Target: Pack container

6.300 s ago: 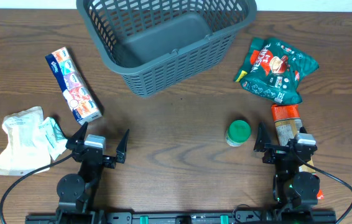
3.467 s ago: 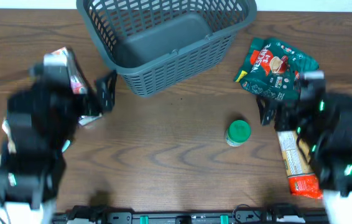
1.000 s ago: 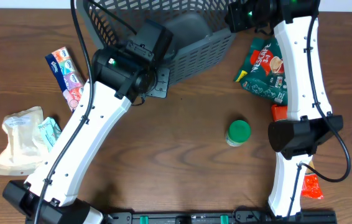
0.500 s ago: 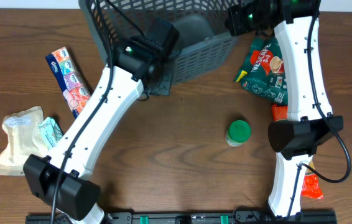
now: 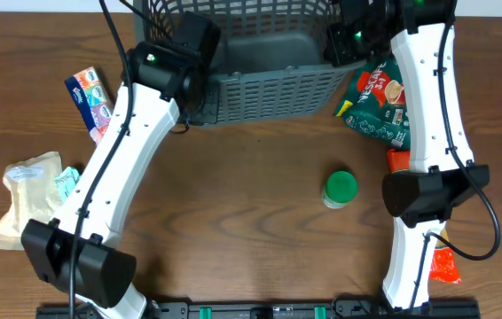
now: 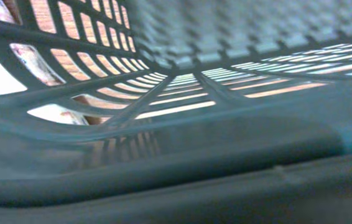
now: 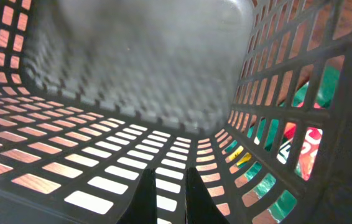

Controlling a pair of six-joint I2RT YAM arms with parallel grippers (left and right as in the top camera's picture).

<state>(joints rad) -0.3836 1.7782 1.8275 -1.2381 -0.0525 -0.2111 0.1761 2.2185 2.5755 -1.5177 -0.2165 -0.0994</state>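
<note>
Basket [image 5: 269,89] is at the top centre of the table [image 5: 251,204], long axis left-right, with a long slotted wall facing the robot. It's dark grey plastic with lattice walls, a smooth floor and a thick rim. Left gripper [image 5: 196,97] is clamped on its left end. Right gripper [image 7: 166,175] is pinched closed inside the right end.

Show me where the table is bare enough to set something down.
Widest bare wood: below the container, between the left arm and the green-lidded jar. Crowded: right side around the snack bag; left edge by the white pouches.
</note>
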